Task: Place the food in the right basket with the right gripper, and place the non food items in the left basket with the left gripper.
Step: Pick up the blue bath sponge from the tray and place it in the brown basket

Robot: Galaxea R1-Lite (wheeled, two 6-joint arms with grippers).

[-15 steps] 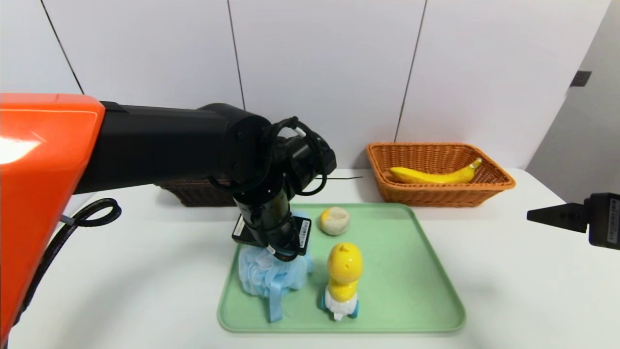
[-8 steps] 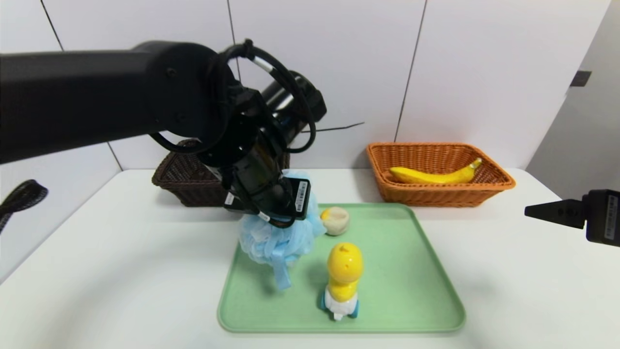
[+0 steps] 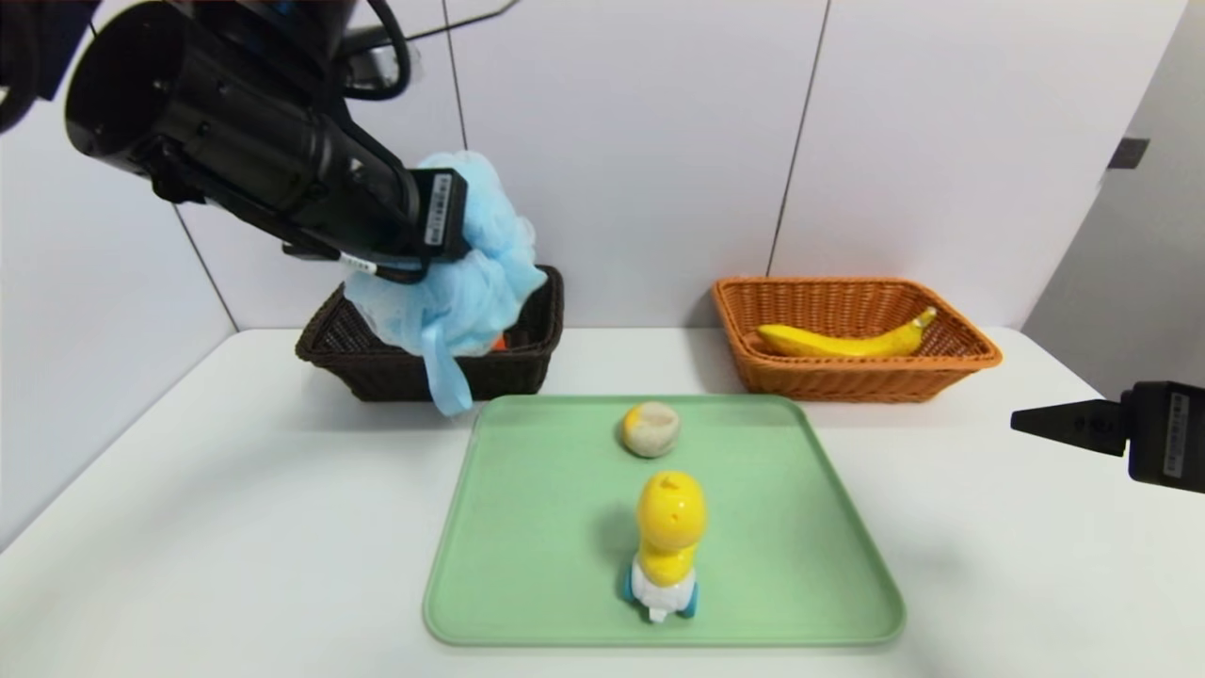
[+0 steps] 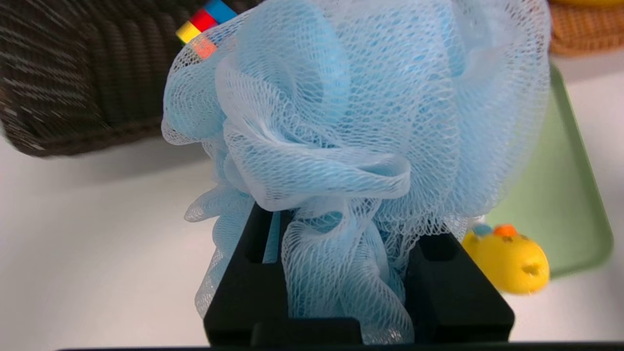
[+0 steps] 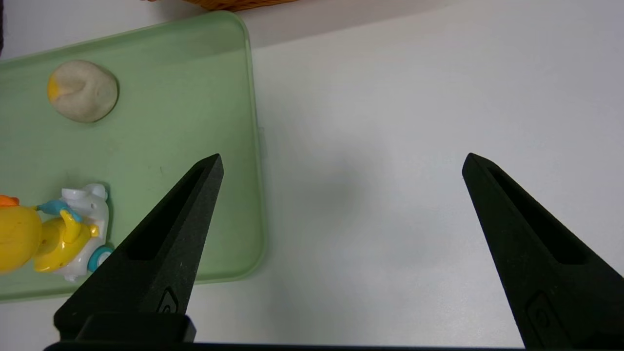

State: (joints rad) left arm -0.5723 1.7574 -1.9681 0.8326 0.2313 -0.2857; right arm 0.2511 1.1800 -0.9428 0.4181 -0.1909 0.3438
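Gripping the bath puff between its fingers, the left gripper is in the upper left of the head view, above the dark basket. The puff bulges out around and beyond the fingertips, and its ribbon hangs down over the basket's front rim toward the green tray. Within the dark basket, a Rubik's cube shows only in part, the puff covering the rest. The puff also hides the fingertips of the left gripper.

On the tray, in the middle of the head view, sits a pale round item with a yellow patch; I can't tell what it is. Below it stands a yellow duck toy on a white base. The orange-brown basket, at upper right, holds a banana. At the right edge, partly cut off, the right gripper is parked with its fingers wide apart over the white table.
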